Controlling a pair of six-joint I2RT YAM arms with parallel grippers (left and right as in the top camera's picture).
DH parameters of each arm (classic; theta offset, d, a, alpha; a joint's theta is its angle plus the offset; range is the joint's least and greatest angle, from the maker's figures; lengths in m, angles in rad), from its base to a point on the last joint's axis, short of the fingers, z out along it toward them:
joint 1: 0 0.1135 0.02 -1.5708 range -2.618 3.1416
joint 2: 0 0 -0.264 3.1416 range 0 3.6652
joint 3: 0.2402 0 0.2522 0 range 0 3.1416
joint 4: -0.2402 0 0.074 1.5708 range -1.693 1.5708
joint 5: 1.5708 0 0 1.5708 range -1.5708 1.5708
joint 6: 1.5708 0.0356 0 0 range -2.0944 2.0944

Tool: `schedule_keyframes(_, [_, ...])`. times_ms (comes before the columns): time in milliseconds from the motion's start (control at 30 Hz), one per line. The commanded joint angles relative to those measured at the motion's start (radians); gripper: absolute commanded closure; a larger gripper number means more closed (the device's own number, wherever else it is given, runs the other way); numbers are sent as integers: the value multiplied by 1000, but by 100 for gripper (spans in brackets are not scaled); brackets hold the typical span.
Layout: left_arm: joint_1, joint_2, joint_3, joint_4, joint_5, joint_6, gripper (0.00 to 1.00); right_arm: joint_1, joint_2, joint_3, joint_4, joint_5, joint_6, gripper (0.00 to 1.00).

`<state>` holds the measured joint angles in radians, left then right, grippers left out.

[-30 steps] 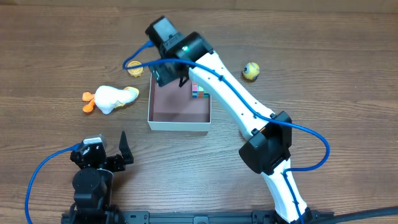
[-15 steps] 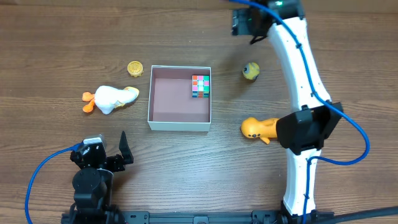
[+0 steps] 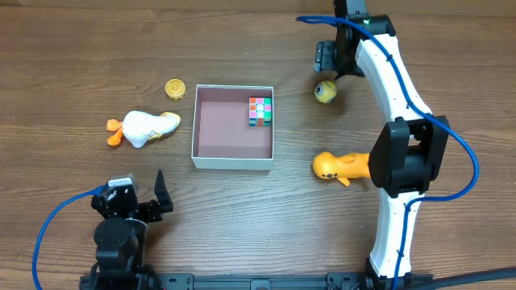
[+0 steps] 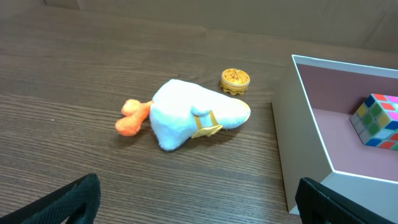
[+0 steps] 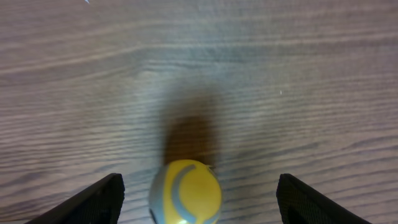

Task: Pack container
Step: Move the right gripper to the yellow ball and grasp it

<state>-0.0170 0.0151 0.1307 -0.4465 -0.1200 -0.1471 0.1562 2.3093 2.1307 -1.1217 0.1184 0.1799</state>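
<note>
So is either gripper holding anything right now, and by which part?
Nothing is held. The right gripper is open near the yellow ball, not touching it; the left gripper is open and empty.

You saw matt, grained wood in the table (image 3: 81, 48). The container (image 3: 232, 162) was matt, the duck (image 4: 186, 115) fuzzy cloth, the ball (image 5: 185, 191) glossy.

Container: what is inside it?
Inside the container sits one multicoloured puzzle cube, in a corner. The rest of the floor shows bare; the patch under the cube is hidden.
</note>
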Motion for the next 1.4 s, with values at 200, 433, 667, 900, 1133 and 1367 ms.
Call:
schedule_keyframes(200, [11,-10,-4,2,8,20,0,-5,-5,-111,60,-54,3,20])
schedule_keyframes(433, [11,-10,-4,2,8,20,0,-5,0,-113,54,-62,3,24])
schedule_keyframes(667, [11,-10,-4,2,8,20,0,-5,9,-116,35,-70,3,24])
schedule_keyframes(900, [11,-10,-4,2,8,20,0,-5,12,-195,55,-82,3,24])
schedule_keyframes(1133, [11,-10,-4,2,8,20,0,-5,12,-200,62,-95,3,31])
schedule_keyframes(1367, [11,-10,-4,2,8,20,0,-5,12,-200,63,-99,3,44])
